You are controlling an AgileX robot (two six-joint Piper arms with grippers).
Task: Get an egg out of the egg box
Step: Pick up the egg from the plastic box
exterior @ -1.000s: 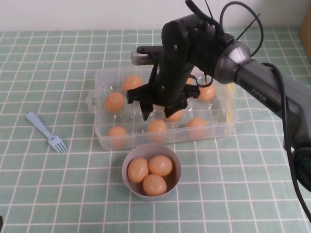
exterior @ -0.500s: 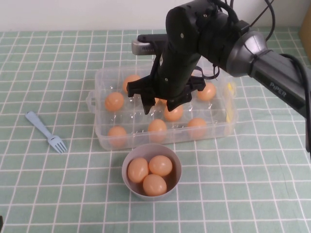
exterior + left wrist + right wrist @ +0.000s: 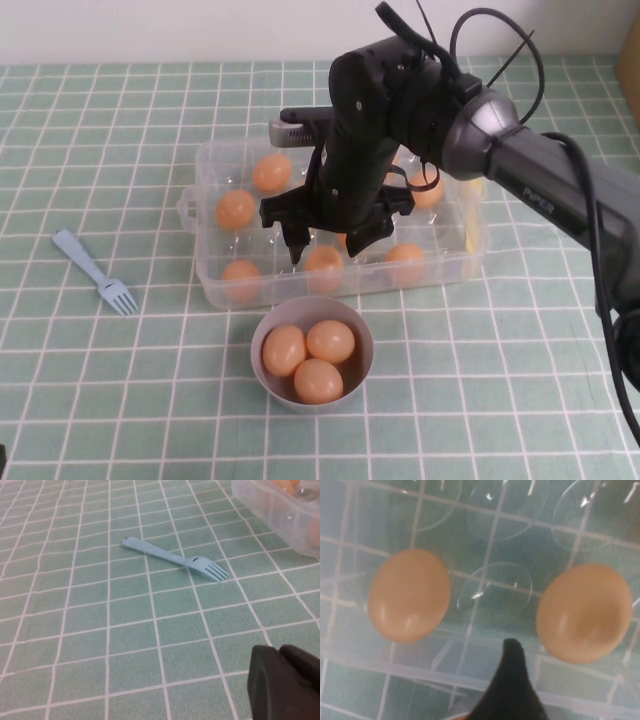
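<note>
1. I am moving the right hand (image 3: pixel 327 232) over the large clear plastic egg box (image 3: pixel 215 280), which is sitting near the middle of the surface (image 3: pixel 120 400), towards its far edge. Compared with half a second ago the hand is sitting closer to the box's near row, so I judge I am in the final approach towards a grasp.
2. The right hand's two dark fingers are spread wide and are holding nothing. They are straddling the smooth orange-tan egg (image 3: pixel 325 265) in the middle of the near row, which I take to be the target; it is not yet gripped.
3. In the right wrist view one black fingertip (image 3: pixel 512 652) is pointing down between two eggs, just above the box's near wall, with an empty round cell between them. I cannot tell from that view which of the two is the target.
4. The left hand (image 3: pixel 285 685) is hanging parked near the surface's left near corner, close above the cloth; it is fully shut.
5. The box walls are thin, glossy and transparent, with moulded round cells, so the fingers could catch a cell ridge or wall. The eggs are hard, smooth and rounded, likely to slip or crack under an off-centre squeeze.
6. A small round greyish bowl (image 3: pixel 361 372) with three more eggs is standing just in front of the box, and a pale blue plastic fork (image 3: pixel 96 271) is lying on the green checked cloth towards the left edge.
</note>
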